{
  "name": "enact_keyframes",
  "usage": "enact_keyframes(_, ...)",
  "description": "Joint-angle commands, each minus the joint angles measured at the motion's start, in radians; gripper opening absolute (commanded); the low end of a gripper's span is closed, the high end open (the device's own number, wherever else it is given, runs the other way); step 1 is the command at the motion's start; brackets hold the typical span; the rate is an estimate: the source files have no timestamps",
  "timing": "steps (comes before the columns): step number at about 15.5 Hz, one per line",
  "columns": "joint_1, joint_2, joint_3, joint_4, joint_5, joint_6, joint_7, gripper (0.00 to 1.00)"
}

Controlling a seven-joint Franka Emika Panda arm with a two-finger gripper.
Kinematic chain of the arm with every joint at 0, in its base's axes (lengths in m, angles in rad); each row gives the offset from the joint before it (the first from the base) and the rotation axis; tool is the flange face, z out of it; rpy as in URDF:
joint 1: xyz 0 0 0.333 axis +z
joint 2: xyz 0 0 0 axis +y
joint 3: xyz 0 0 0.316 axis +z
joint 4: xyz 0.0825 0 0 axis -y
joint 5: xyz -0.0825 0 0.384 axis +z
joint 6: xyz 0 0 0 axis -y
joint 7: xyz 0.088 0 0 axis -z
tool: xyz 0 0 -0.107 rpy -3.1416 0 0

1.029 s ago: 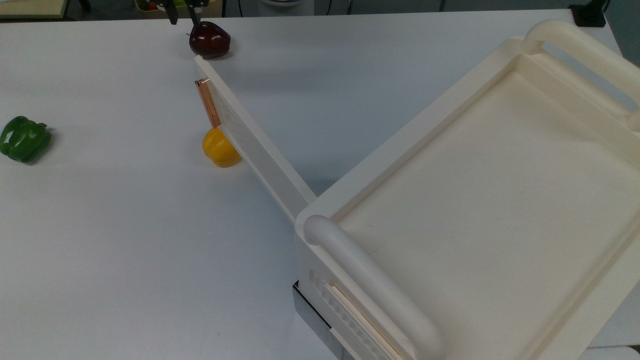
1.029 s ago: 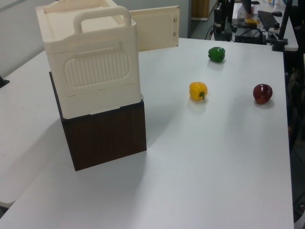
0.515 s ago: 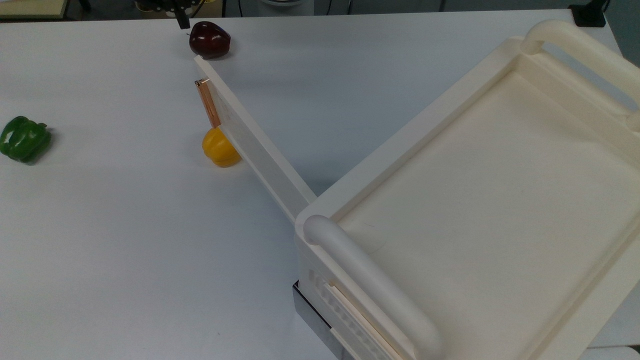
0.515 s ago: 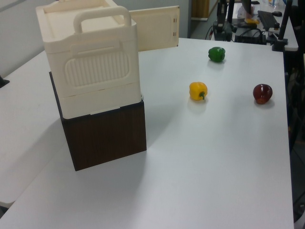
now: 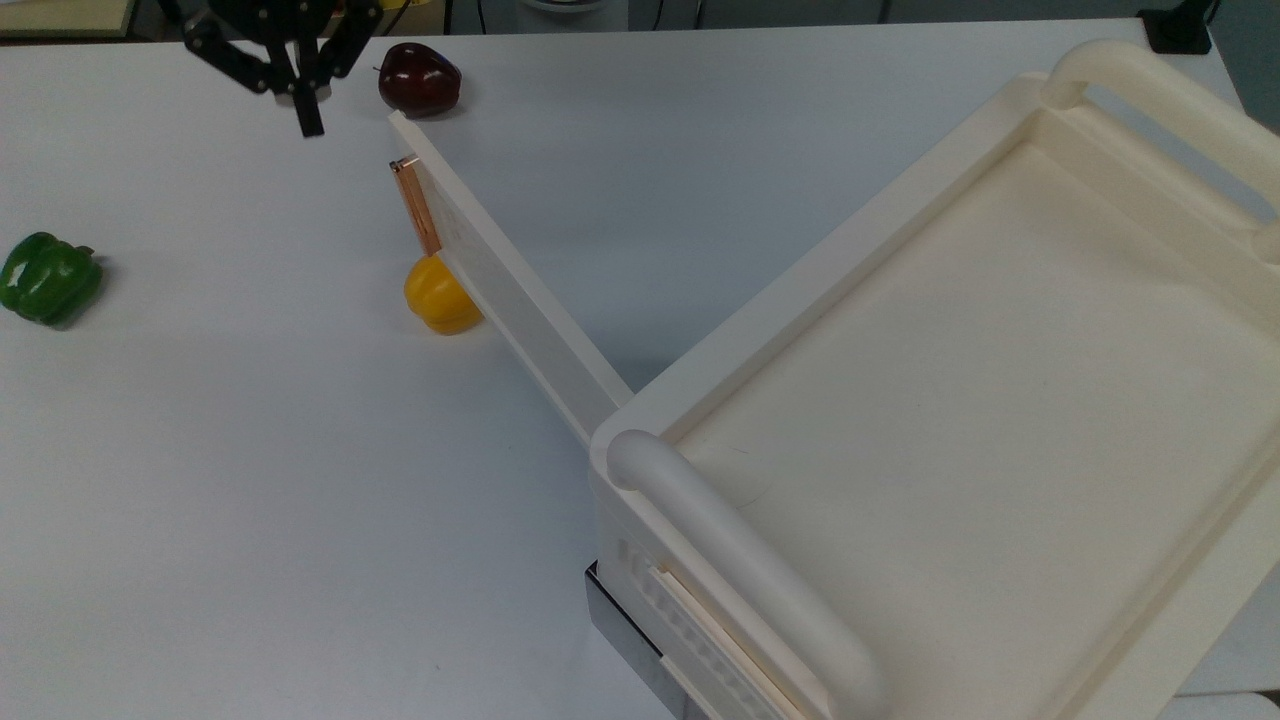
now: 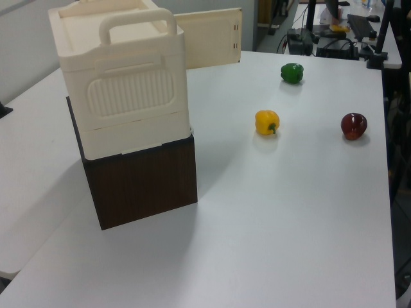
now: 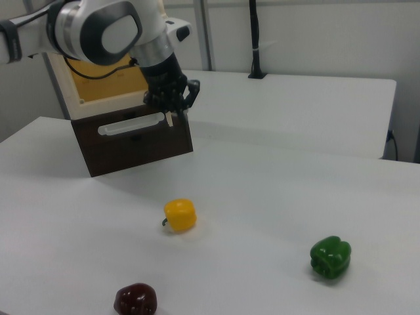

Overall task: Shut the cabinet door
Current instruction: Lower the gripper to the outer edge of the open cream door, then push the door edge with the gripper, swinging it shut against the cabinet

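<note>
Cabinet door (image 5: 510,300), a thin cream-white panel, stands wide open, ready for pushing; black pincer (image 5: 305,118) hovers near, clenched.

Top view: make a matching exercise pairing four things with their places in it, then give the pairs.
Things:
1. glossy dark red apple
2. green bell pepper
3. yellow bell pepper
4. black two-finger gripper

Places in the top view:
A. at the left edge
B. partly behind the cream cabinet door
C. just beyond the door's free end
D. above the table, left of the red apple

Pairs: 1-C, 2-A, 3-B, 4-D
</note>
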Motion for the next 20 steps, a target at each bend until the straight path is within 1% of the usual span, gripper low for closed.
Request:
enact_keyframes(1,0.007,0.037,-0.011,-0.011,0.123,0.216,-0.188,0.00)
enact_keyframes(3,0.009,0.048,-0.011,-0.016,0.181,0.298,-0.288,0.00)
enact_keyframes(4,0.011,0.061,-0.011,-0.014,0.197,0.316,-0.312,0.00)
enact_keyframes(6,0.015,0.072,-0.006,-0.011,0.203,0.339,-0.328,0.00)
enact_keyframes(8,0.023,0.080,0.003,-0.013,0.207,0.353,-0.320,0.00)
enact_keyframes(11,0.066,0.083,0.003,-0.016,0.243,0.353,-0.313,0.00)
enact_keyframes(18,0.129,0.063,0.017,-0.028,0.243,0.338,-0.274,0.00)
enact_keyframes(20,0.153,0.057,0.020,-0.045,0.243,0.338,-0.256,0.00)
